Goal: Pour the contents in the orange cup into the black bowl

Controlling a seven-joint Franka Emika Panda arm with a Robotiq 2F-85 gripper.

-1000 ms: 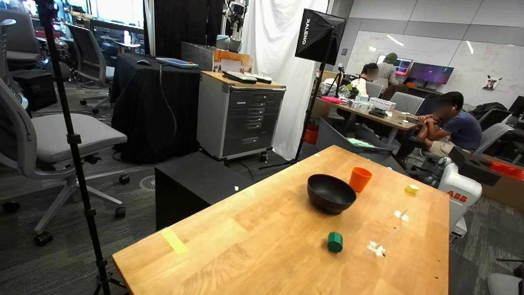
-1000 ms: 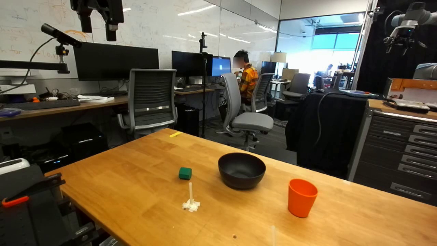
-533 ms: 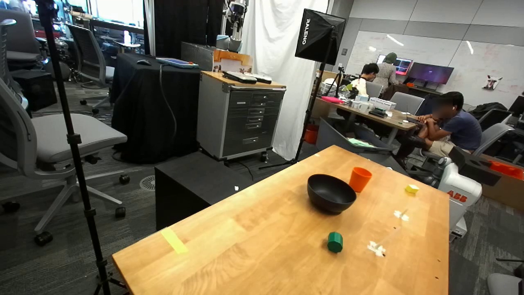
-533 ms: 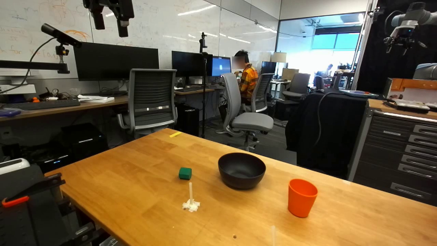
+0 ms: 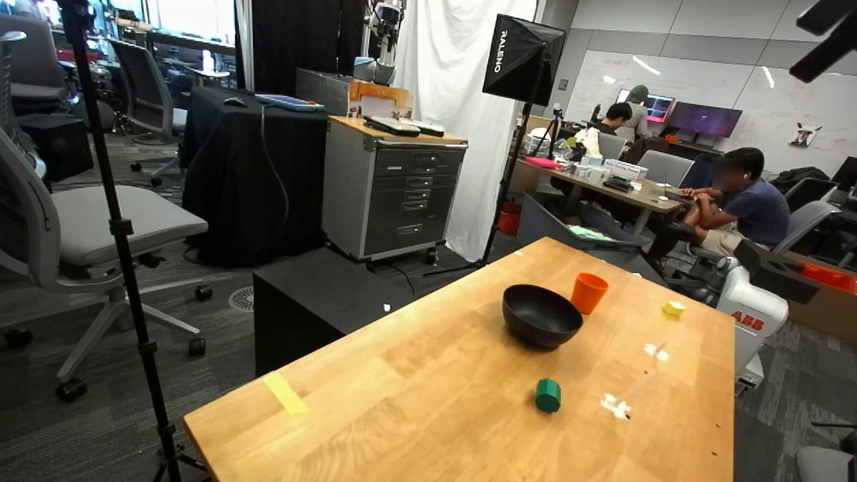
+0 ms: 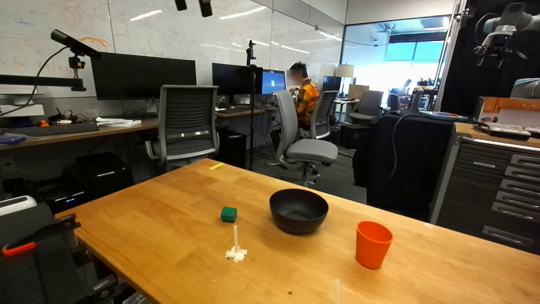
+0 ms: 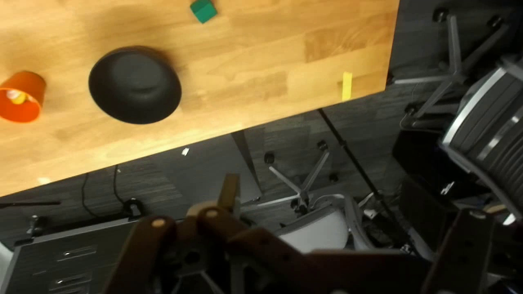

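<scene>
Wide-spread fingers (image 6: 205,7) up high, orange cup (image 6: 372,254) standing upright on the surface (image 6: 147,236)

So in an exterior view the cup is near right, and the wrist view lets you peek inside: the contents (image 7: 18,99) are in there, a little yellowish clump. Left of it and a touch farther there's a patch of white tape (image 6: 240,255) with a pale stick (image 6: 236,237) poking up. Next back is the black bowl (image 6: 298,224), sitting between the cup and a small green block (image 6: 229,214) on the left, gaps on both sides. Farther still, a strip of yellow tape (image 6: 217,166) by the far corner, then a gray chair (image 6: 313,150) past the edge. The fingers are well apart from all of it.
</scene>
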